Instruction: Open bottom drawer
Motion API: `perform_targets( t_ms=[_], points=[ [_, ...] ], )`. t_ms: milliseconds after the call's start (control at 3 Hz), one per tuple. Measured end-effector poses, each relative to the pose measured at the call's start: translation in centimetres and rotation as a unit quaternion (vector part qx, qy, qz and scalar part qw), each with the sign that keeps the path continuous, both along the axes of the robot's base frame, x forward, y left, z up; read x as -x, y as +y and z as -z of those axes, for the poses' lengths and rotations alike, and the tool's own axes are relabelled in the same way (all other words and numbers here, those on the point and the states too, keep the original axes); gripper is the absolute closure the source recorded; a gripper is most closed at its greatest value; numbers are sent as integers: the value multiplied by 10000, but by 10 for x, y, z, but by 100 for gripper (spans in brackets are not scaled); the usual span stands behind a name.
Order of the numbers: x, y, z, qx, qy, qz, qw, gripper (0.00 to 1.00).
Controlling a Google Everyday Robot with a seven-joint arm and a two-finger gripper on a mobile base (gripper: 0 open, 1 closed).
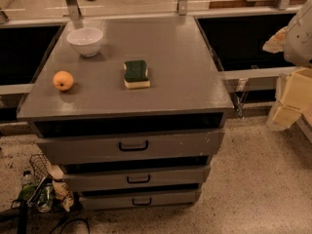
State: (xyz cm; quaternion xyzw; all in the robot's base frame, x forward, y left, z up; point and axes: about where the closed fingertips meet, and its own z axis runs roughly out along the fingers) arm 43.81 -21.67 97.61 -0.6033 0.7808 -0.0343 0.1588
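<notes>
- Grey bottom drawer (165,198) is seen lowest of three, just above the floor, small black handle (142,201) untouched.
- Sponge (136,74), orange (63,80) and bowl (85,41) are set on the desk (185,57).
- Gripper (291,101) is held at the right edge, well apart; its grasp cannot be told.

No readable txt, labels, brands or nos. anywhere; gripper (286,104) sits at far right edge.
</notes>
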Motion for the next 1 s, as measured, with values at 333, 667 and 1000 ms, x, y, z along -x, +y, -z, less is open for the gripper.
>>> perform_targets(
  t_ms=[333,667,1000],
  points=[
    [0,0,0,0,0,0,10000,0],
    [0,0,0,0,-1,0,10000,19],
    [0,0,0,0,-1,0,10000,42]
  ],
)
